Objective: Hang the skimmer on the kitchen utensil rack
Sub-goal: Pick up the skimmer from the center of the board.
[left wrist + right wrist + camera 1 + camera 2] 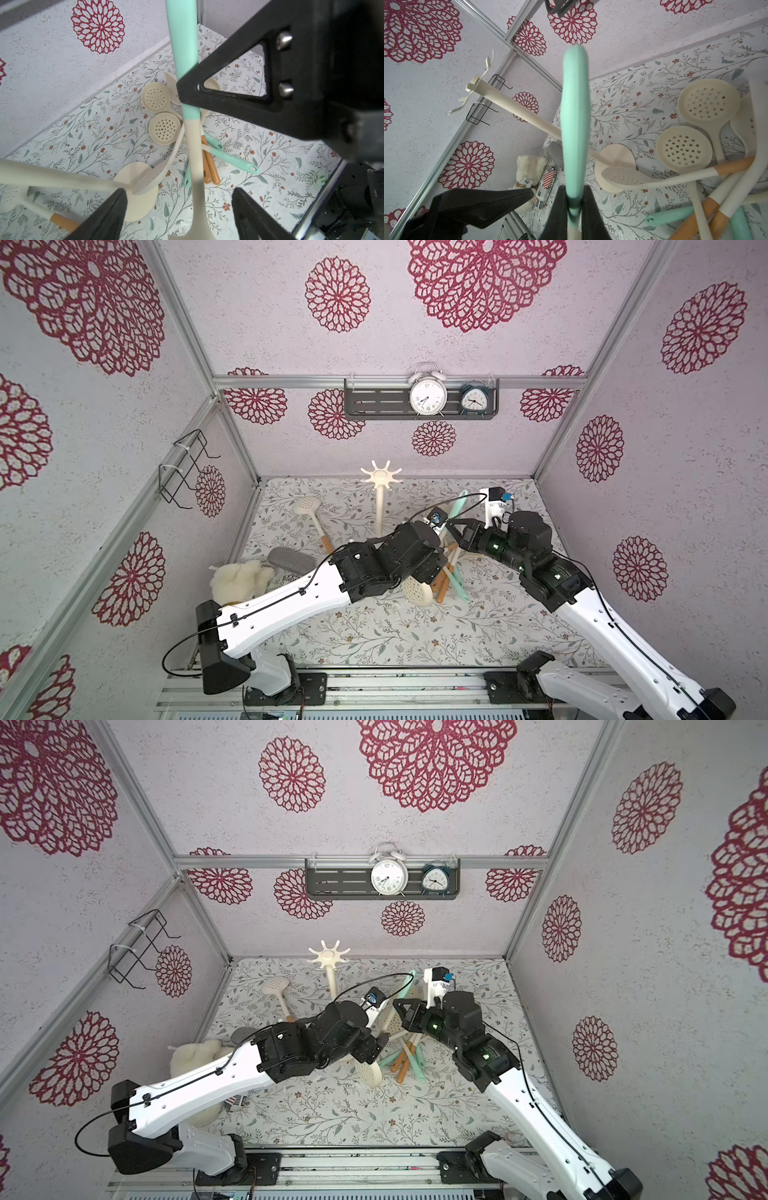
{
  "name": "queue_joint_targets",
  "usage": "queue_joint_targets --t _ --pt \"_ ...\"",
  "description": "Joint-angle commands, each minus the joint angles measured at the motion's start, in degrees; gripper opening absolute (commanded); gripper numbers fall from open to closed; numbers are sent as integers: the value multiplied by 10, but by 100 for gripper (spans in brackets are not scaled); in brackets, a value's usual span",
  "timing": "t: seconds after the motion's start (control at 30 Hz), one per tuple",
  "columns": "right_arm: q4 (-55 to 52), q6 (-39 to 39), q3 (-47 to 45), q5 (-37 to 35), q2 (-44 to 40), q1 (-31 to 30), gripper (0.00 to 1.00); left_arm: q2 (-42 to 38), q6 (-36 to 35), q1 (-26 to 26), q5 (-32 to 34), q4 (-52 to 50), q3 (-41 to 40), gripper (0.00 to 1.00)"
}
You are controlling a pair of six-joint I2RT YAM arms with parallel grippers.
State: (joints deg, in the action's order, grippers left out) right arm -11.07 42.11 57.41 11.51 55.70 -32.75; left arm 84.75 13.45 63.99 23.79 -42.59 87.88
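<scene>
While the right pincer [575, 196] is clenched on the mint-green handle of the long skimmer [575, 99], the left pincer [179, 190] is released. Its jaws stand wide on both sides of the skimmer's cream shaft and do not touch it. The skimmer is raised above the floral-patterned surface [374, 635] with the handle end upward; its head is mostly in view. The kitchen utensil rack [381, 477], a cream plastic stand with a round base, thin pole and star-shaped crown of hooks, stands apart from it toward the back wall, and the left arm [374, 564] is partly between them.

Several things could go wrong, in my judgement. Only one pincer holds a smooth handle, so the head's weight may turn the skimmer in the grip. The rack looks light, so a knock against the pole could tip it. The hooks are small, so the handle end may miss them. The head hangs beside the heap of other cream utensils [164, 128] and may catch on them.
</scene>
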Motion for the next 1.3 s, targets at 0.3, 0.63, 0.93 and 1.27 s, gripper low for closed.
queue_joint_targets --t 0.3,0.63,0.93,1.27 --pt "54 48 37 -25 -13 -39 0 11 11 3 34 -5 -22 63" --pt "93 7 27 -25 -38 -39 0 -58 35 3 6 47 -77 0" --pt "270 -59 -60 7 -123 -39 78 -209 81 -18 -126 205 -180 0" --pt "332 -149 -19 -134 -37 -210 70 -255 113 -39 -179 284 -225 0"
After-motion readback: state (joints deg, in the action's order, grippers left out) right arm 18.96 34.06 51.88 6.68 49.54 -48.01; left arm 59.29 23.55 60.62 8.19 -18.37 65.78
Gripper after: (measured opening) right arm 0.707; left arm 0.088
